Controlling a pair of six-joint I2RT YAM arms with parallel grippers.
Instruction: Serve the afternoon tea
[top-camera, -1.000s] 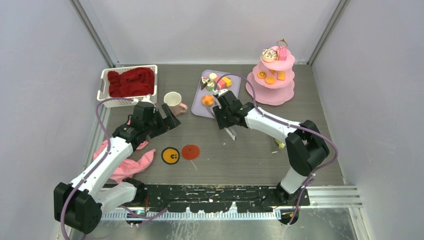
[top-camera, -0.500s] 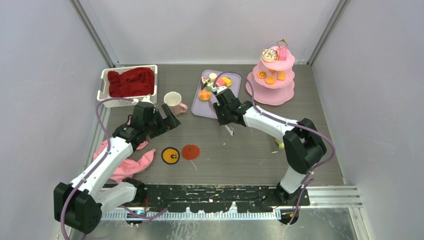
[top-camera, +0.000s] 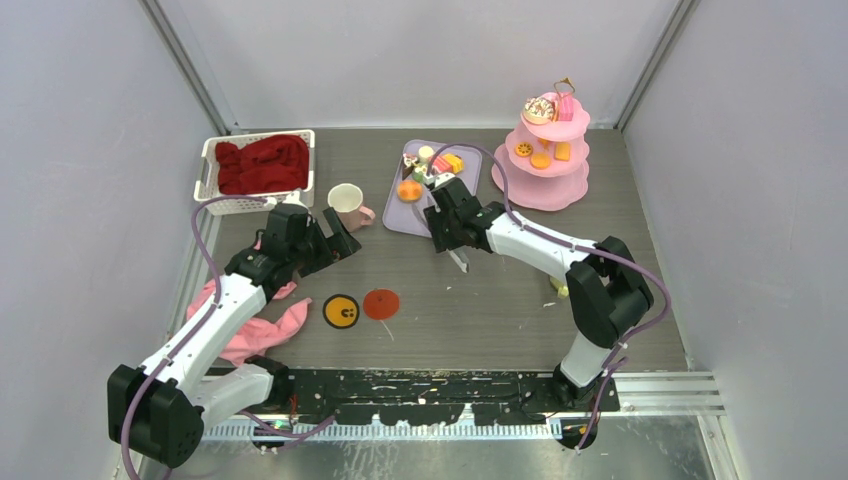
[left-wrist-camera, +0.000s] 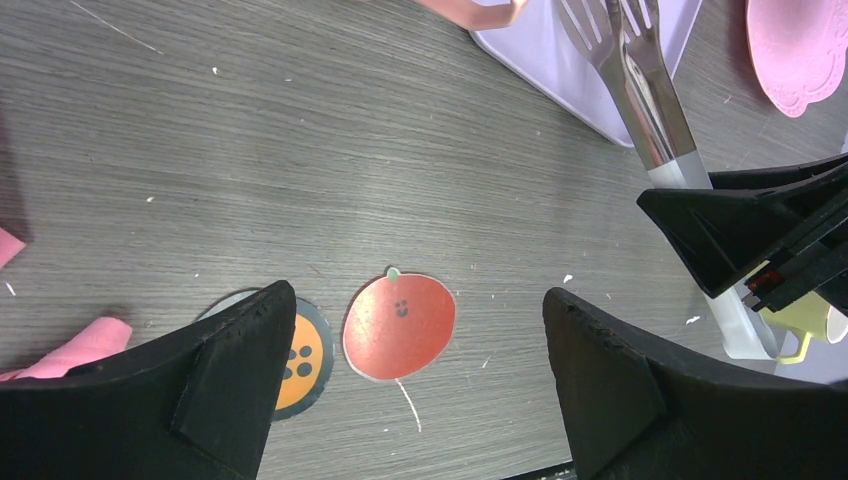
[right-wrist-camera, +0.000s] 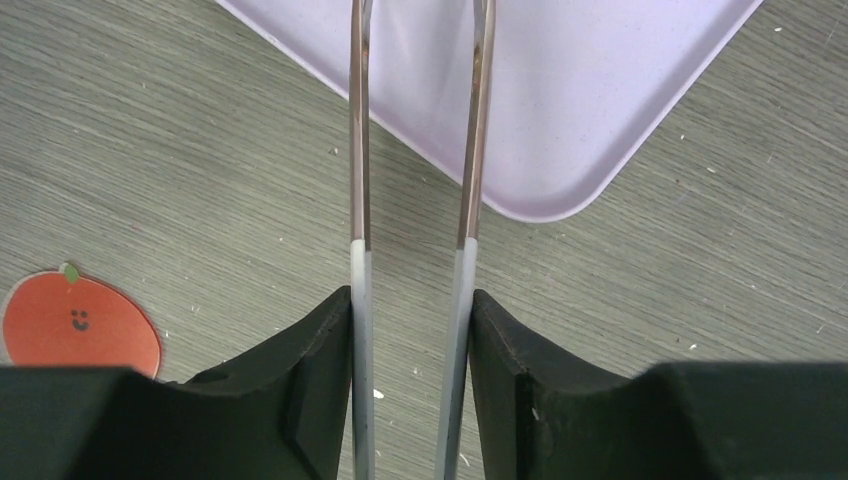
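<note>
Several toy cakes and fruit pieces (top-camera: 432, 162) lie at the far end of a lavender tray (top-camera: 455, 190), with an orange piece (top-camera: 408, 190) at its left side. More pieces sit on the pink tiered stand (top-camera: 545, 185). A cream mug with a pink handle (top-camera: 345, 200) stands left of the tray. My right gripper (top-camera: 447, 228) (right-wrist-camera: 412, 300) is shut on long metal tweezers (right-wrist-camera: 360, 150). Their arms stand apart and reach over the tray's near corner (right-wrist-camera: 560, 90); the tips are out of the wrist view. My left gripper (top-camera: 338, 243) (left-wrist-camera: 420, 300) is open and empty above the table.
A red coaster (top-camera: 381, 303) (left-wrist-camera: 400, 325) and an orange coaster (top-camera: 341, 311) lie near the front. A white basket with red cloth (top-camera: 260, 165) is back left. A pink cloth (top-camera: 262, 330) lies under the left arm. A small yellowish mug (top-camera: 557, 288) sits behind the right arm.
My right gripper moved a little toward the tray with the tweezers. The orange piece sits slightly farther back on the tray. The left arm has not moved.
</note>
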